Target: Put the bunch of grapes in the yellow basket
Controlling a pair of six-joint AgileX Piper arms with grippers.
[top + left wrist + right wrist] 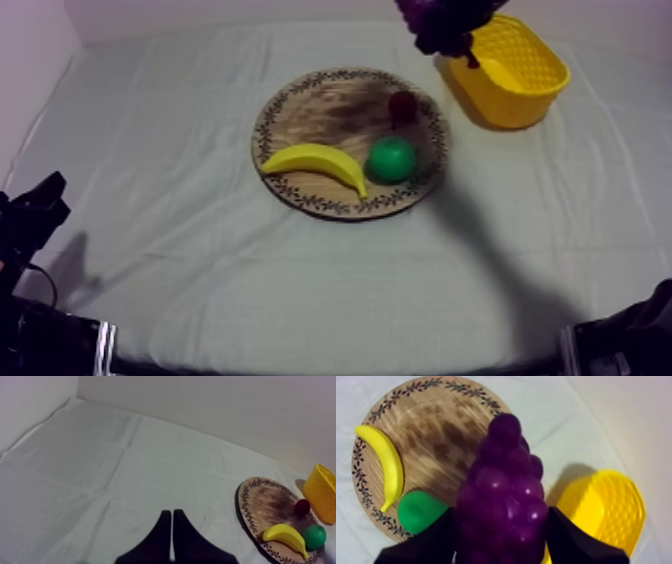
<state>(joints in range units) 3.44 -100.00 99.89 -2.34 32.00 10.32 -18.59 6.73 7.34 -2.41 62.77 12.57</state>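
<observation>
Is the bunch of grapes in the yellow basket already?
Not yet: the right claw grips the bunch of grapes in the air, beside the yellow basket.

Creased grey-white tablecloth [180, 240], plain pale wall [210, 411] behind, soft dim light

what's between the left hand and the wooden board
Bare cloth, nothing else: the left wrist view shows it running from the left hand to the wooden board.

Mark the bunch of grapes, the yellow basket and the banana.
bunch of grapes [503, 501]: right wrist view, middle of the cluster.
yellow basket [515, 105]: top view, its near outer wall.
banana [318, 158]: top view, middle of its curve.
</observation>
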